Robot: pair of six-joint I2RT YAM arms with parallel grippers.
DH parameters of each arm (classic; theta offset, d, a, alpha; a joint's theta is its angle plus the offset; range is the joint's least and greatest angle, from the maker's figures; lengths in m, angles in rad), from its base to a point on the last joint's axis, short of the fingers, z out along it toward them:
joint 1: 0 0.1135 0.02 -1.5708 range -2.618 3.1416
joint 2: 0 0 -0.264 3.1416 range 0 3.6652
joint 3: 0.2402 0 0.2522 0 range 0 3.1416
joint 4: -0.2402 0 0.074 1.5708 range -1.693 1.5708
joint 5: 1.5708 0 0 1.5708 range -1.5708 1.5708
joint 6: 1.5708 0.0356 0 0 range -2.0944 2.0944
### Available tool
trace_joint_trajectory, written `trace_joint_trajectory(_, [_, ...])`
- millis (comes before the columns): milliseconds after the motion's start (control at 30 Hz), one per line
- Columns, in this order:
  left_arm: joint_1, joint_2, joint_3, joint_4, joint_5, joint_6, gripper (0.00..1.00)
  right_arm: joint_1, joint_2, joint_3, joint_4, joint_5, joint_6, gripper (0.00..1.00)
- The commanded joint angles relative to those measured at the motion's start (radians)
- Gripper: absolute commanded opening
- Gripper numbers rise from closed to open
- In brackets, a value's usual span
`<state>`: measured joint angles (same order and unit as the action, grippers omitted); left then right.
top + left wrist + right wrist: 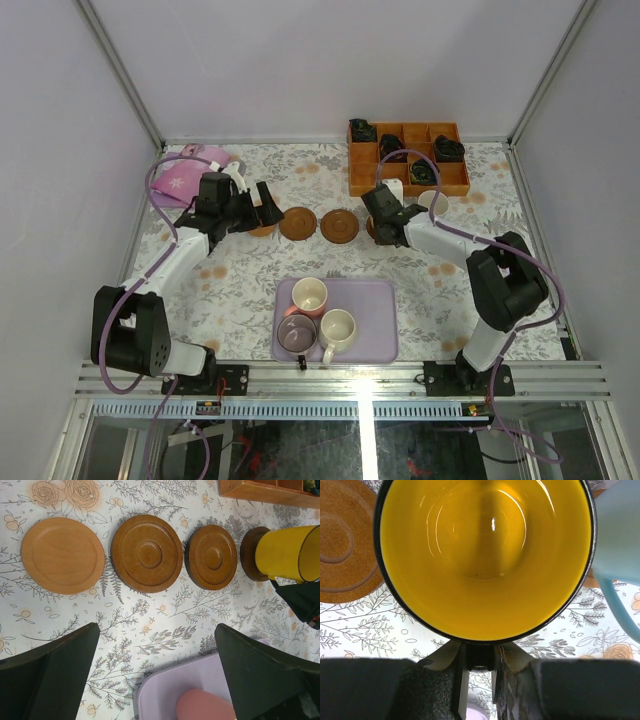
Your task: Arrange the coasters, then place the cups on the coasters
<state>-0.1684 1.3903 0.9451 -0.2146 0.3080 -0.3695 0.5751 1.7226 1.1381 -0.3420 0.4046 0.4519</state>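
The left arm and right arm share one build: bulky matte-black joint housings with white links between them, and a lavender cable looping alongside each. The left tool ends in broad, smooth black wedge fingers. The right tool has grainy black fingers along the frame's bottom.

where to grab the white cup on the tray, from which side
Likely pinch the rim wall of the white cup from above, on its right side: it stands upright, mouth open, the purple cup crowding its left, bare tray on the right.
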Motion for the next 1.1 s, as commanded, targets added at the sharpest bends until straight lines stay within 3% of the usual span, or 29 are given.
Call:
trace_joint_trajectory(0, [0.007, 0.002, -0.004, 0.052, -0.006, -0.003, 1.00, -0.009, 0.006, 0.061, 0.099, 0.006, -0.010, 0.00])
trace_joint_trajectory(1067, [0.013, 0.042, 0.014, 0.060, 0.034, 0.011, 1.00, -0.041, 0.020, 0.029, 0.103, -0.009, 0.030, 0.00])
